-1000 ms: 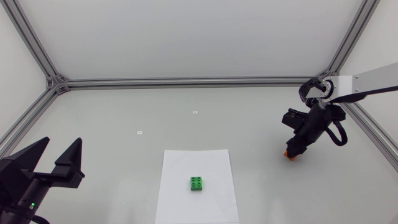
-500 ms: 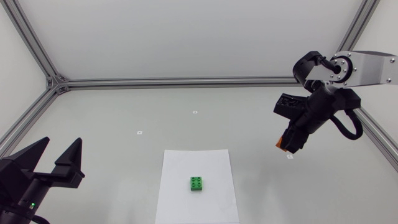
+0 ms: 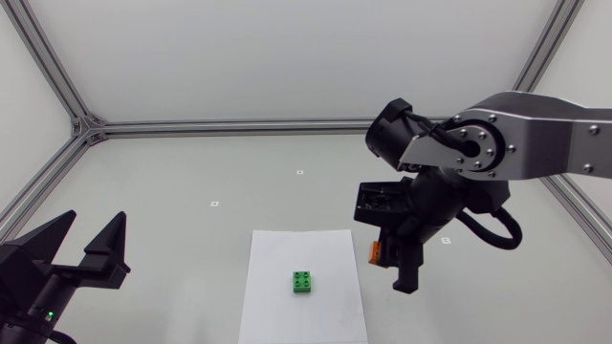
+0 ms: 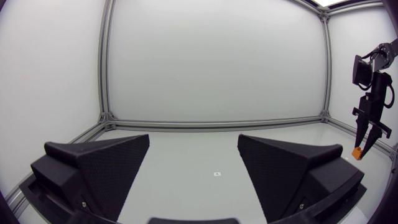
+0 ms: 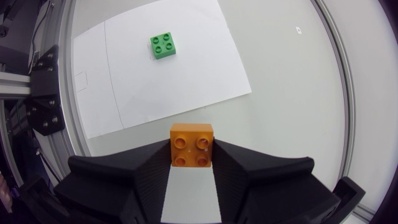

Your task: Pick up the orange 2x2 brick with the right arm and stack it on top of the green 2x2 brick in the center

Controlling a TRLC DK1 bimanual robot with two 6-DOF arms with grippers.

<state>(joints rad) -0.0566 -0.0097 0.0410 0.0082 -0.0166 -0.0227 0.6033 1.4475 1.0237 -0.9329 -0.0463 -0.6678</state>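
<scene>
The right arm [image 3: 535, 143] is coming in from the right side and reaching towards the middle of the worktop [image 3: 191, 172]. Its claw [image 3: 390, 266] is pointing down and gripping the orange brick [image 3: 375, 251], with one finger pressing on each side. In the right wrist view the brick's four studs are facing the camera. Seen from the left wrist camera, the brick is hanging in the air, clear of the worktop.

From above, the orange brick is hanging just beside the right edge of a white sheet of paper [image 3: 287, 311] that is lying flat in the middle. The green brick [image 3: 304, 282] is standing on that sheet with its studs up, untouched. It is lying ahead of the right claw and well apart from the orange brick.

The left claw [image 3: 93, 225] is held high above the near left corner of the worktop. Its two broad fingers are standing wide apart and holding nothing. It is facing across the worktop, well away from both bricks.

A few small white markers [image 3: 215, 203] are lying on the bare surface beyond the sheet.
</scene>
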